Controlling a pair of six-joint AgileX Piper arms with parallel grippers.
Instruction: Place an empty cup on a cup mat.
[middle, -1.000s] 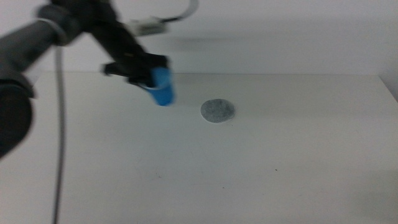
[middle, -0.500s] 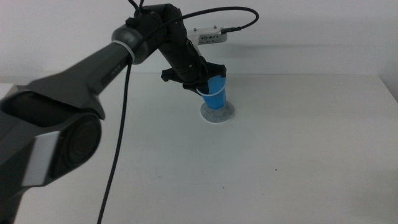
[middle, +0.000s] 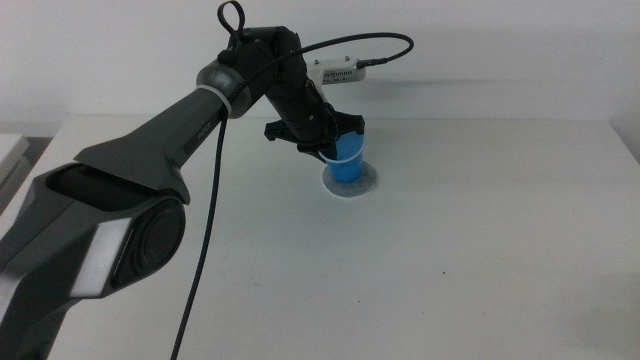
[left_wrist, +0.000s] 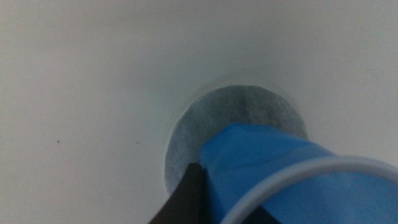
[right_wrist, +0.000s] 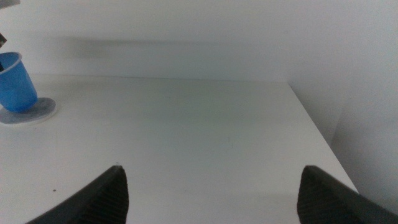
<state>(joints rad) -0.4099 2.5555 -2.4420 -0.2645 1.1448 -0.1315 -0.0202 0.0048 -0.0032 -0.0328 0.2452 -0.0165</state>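
While the left arm reaches in across the white table (middle: 480, 250), its left gripper (middle: 322, 143) is pinching the cup (middle: 348, 160) at the rim, one dark jaw showing against the blue wall in the left wrist view and the other showing inside the cup. The cup (left_wrist: 292, 171) is bright blue with a thin light rim, and it stands upright, or close to it, on the cup mat (middle: 350, 181), its base resting on the grey speckled disc. From the middle view a ring of the mat shows all round the base, wider toward the near side. In the left wrist view the cup mat (left_wrist: 205, 124) lies partly covered by the cup, its grey face and pale edge clear on the side away from the jaw. A black cable (middle: 205, 240) hangs along the left arm, loops above the wrist, and a second length arcs over to a small white box (middle: 336, 70) mounted above the gripper.

The right gripper (right_wrist: 211, 186) waits well apart from all this (only its two dark jaw tips show, in its own wrist view), spread wide with bare table between them. From there the cup (right_wrist: 16, 82) on the mat (right_wrist: 37, 113) is seen far off across the table, near the pale wall (right_wrist: 217, 31)
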